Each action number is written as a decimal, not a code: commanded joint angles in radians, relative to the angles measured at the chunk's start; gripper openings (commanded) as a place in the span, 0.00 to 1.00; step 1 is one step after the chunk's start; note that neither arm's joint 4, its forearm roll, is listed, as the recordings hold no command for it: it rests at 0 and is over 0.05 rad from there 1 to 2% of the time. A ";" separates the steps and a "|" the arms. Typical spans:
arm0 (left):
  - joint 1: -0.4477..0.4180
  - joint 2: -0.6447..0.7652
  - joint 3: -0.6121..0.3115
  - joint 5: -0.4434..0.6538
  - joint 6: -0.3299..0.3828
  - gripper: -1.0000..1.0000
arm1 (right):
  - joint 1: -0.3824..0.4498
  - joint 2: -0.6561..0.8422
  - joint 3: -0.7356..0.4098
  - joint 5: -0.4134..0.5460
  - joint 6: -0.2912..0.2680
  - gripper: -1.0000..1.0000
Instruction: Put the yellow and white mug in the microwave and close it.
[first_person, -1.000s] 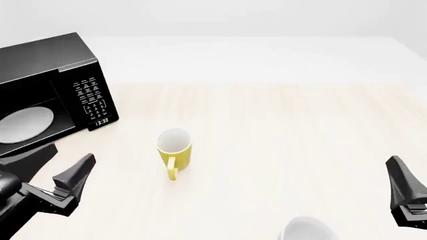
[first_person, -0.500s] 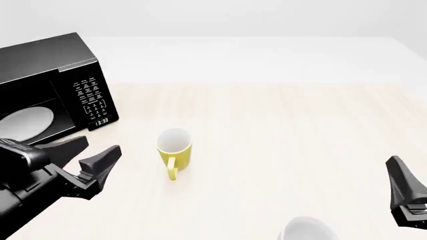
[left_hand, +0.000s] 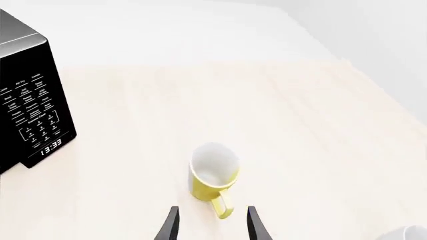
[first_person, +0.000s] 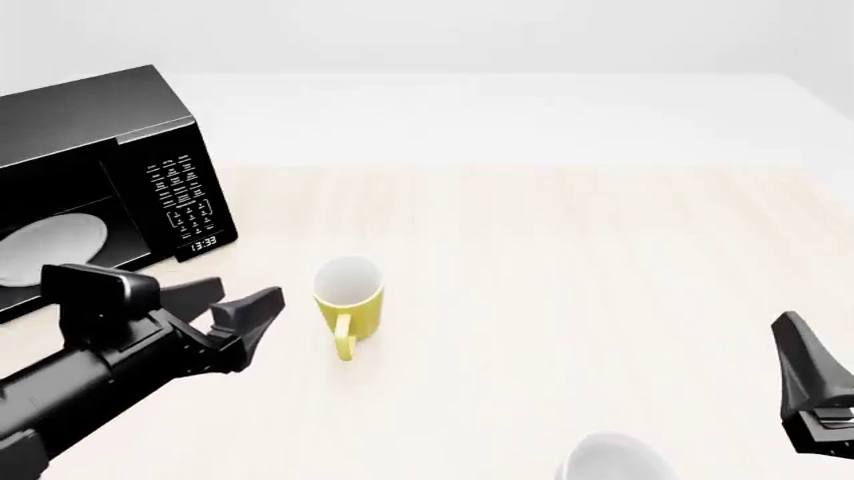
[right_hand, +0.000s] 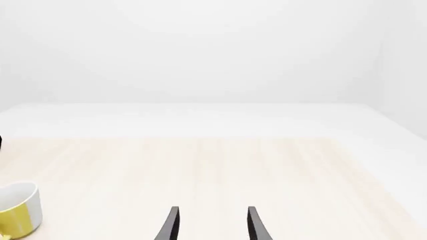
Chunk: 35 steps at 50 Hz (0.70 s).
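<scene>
The yellow and white mug (first_person: 350, 296) stands upright on the bench (first_person: 574, 270), handle toward me, right of the open microwave (first_person: 100, 170). My left end effector (first_person: 227, 300) is just beside the mug, fingers apart, holding nothing. My right end effector (right_hand: 211, 225) is well apart, also spread and empty.

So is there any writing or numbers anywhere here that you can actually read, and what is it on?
"13:33": the digital clock display at the bottom of the black microwave's button panel.
White button labels on that panel: too small and blurred to read in either view.
The yellow and white mug: no writing visible.
</scene>
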 joint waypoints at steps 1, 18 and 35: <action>-0.016 0.089 -0.013 -0.049 -0.039 1.00 | 0.000 -0.001 0.001 0.000 0.000 1.00; -0.025 0.264 -0.048 -0.138 -0.022 1.00 | 0.000 -0.002 0.001 0.000 0.000 1.00; -0.067 0.430 -0.055 -0.231 -0.065 1.00 | 0.000 -0.002 0.001 0.000 0.000 1.00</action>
